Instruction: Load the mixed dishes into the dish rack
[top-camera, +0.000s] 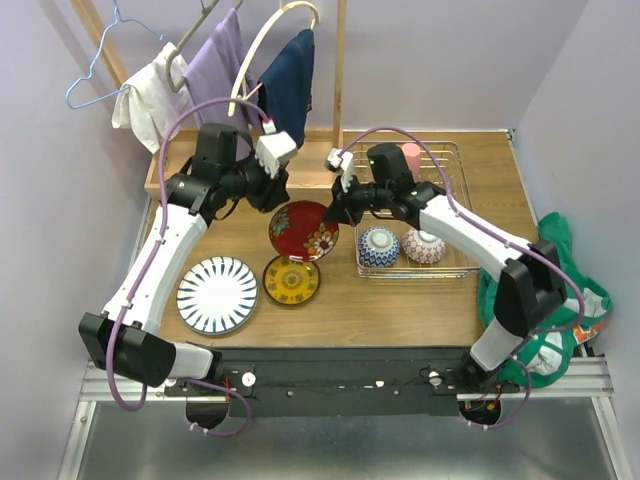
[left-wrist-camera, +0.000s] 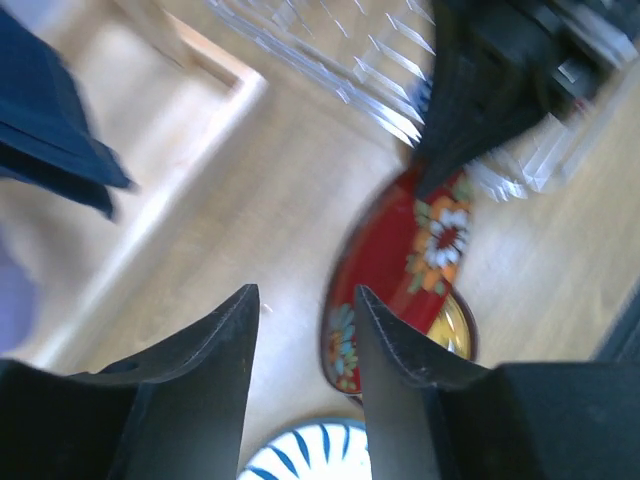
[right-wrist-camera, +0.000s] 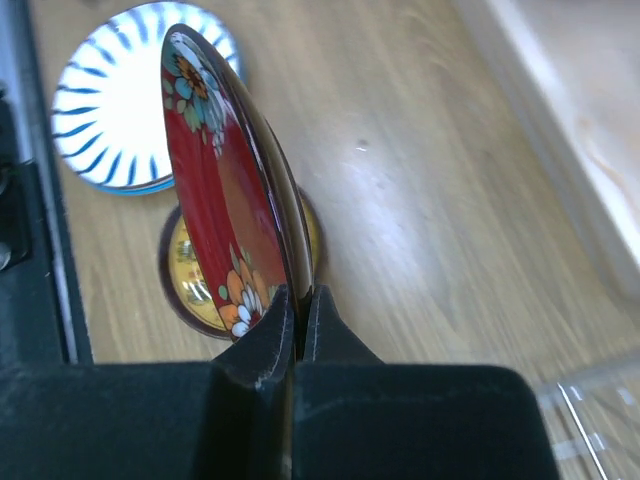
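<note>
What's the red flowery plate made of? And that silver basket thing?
The red flowery plate looks like glazed ceramic or lacquer. Its surface is glossy and catches the light, though it could be shiny plastic. The basket looks like bare metal wire, made of thin silvery rods crossing in a grid.

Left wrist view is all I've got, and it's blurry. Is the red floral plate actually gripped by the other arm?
Observer: Yes. The right wrist view shows the right gripper shut on the rim of the red floral plate, which stands on edge.
Operator: Is it in the dish rack yet?
Observer: No. From above, the plate is outside the dish rack, just left of it.
Operator: What's in the rack?
Observer: A pink cup, a blue-white bowl and a red-pink bowl.
</note>
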